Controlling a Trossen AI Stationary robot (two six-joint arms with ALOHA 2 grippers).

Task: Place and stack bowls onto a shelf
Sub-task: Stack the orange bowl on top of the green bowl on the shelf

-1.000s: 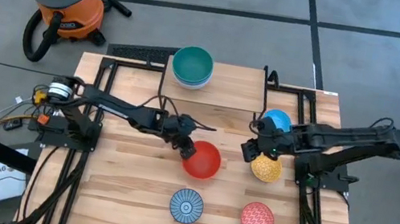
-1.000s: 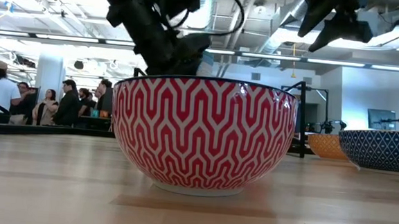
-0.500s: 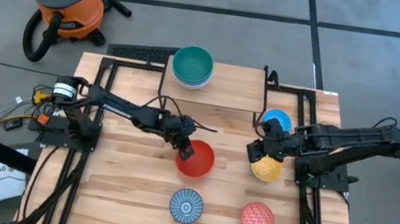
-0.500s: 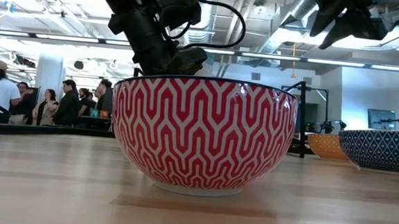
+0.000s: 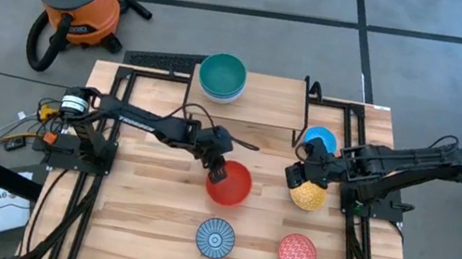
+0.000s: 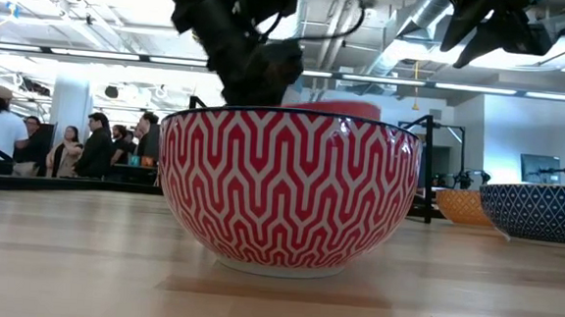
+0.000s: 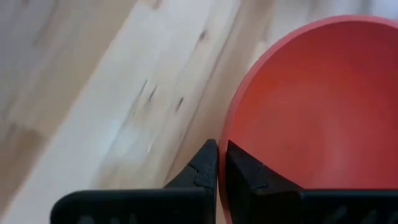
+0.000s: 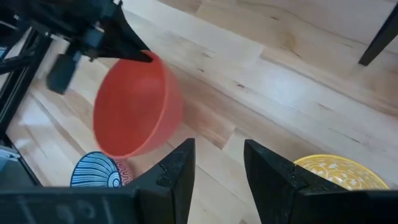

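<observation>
High view: left gripper pinches rim of red bowl, lifted, tipped, mid table. Right gripper fingers apart over yellow bowl. Step: carrying red bowl. Next: go to teal bowl on shelf, set inside.

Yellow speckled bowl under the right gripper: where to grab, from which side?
Take the yellow speckled bowl by its rim, coming from above. It sits upright and open-topped, so one finger can probably go inside the wall and one outside. The open right gripper hovers at its edge.
</observation>
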